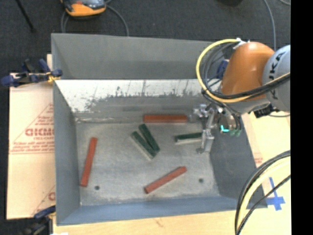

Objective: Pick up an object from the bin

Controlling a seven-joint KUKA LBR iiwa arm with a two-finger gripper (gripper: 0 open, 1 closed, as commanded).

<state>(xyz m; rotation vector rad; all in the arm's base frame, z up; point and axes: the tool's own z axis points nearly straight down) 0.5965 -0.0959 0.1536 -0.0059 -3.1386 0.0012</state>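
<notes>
My gripper point(204, 133) hangs low at the right side of the bin, close to the right wall. A short dark green bar point(187, 138) lies crosswise right beside it, its right end reaching the gripper's metal parts. Whether the bar is held I cannot tell. A red-brown bar point(165, 117) lies just behind, along the back wall. A dark green block with a pale side point(145, 141) lies slanted in the middle of the floor, left of the gripper.
Another red-brown bar point(165, 179) lies slanted near the front of the floor. A third one point(88, 161) rests along the left wall. The arm's orange cover and cables hang over the bin's right rim.
</notes>
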